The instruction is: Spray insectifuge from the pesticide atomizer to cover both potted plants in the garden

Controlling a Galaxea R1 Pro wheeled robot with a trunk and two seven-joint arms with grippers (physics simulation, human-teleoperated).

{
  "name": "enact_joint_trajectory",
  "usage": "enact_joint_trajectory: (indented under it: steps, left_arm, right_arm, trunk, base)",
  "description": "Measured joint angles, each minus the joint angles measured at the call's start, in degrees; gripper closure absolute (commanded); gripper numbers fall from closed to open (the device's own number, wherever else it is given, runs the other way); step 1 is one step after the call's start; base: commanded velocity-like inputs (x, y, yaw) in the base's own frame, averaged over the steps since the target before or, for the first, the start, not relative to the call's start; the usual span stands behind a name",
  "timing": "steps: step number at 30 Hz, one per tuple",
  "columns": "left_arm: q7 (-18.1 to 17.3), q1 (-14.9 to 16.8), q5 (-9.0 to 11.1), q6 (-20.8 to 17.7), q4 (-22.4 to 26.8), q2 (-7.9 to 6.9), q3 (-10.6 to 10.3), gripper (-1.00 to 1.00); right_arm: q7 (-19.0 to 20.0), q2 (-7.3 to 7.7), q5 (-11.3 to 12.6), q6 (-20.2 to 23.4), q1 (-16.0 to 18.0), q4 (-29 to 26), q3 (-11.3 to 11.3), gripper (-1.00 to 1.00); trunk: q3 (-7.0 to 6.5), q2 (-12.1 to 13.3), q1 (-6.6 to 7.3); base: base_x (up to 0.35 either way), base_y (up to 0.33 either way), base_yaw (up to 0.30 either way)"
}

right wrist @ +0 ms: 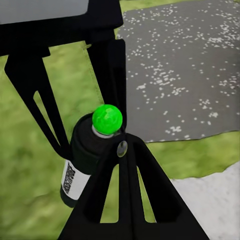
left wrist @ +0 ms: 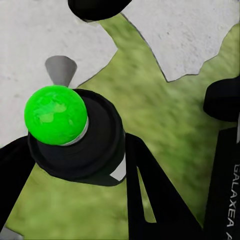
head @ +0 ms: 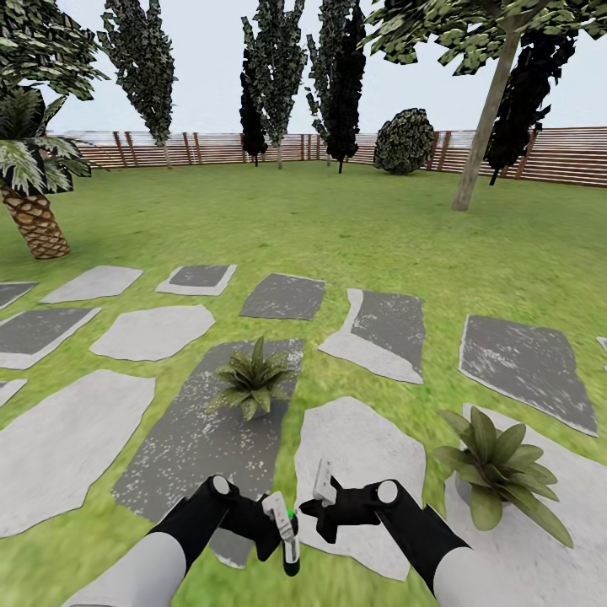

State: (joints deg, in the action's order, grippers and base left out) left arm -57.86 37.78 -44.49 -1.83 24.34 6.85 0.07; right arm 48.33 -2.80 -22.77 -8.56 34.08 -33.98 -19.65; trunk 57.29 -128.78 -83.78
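My left gripper [head: 281,524] is shut on the pesticide atomizer [head: 291,557], a dark bottle with a bright green tip, held low over the grass between stepping stones. The left wrist view looks down on the bottle [left wrist: 97,145] between the black fingers [left wrist: 150,190]. Just to its right, my right gripper [head: 323,496] is shut and holds nothing; its closed fingertips [right wrist: 125,150] sit right beside the bottle [right wrist: 82,150] with its white label. One potted plant [head: 251,384] stands on a dark stone ahead. The other potted plant [head: 497,464] stands on a pale stone at the right.
Flat grey and dark stepping stones [head: 371,333] cover the near lawn. A palm trunk [head: 35,221] rises at the left and a leaning tree trunk [head: 482,135] at the back right. A brown slatted fence [head: 556,156] closes the far side, with tall trees and a bush [head: 405,142].
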Motion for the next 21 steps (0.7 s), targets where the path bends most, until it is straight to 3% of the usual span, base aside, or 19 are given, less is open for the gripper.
enact_joint_trajectory:
  steps: [21]
  left_arm:
    - [0.1, -0.1, 0.5, 0.0, 0.0, 0.16, 0.0, 1.00]
  right_arm:
    - [0.0, 0.00, 0.0, 0.0, 0.0, 0.0, 0.0, 1.00]
  trunk:
    - [0.00, 0.0, 0.00]
  base:
    - [0.000, 0.000, 0.000]
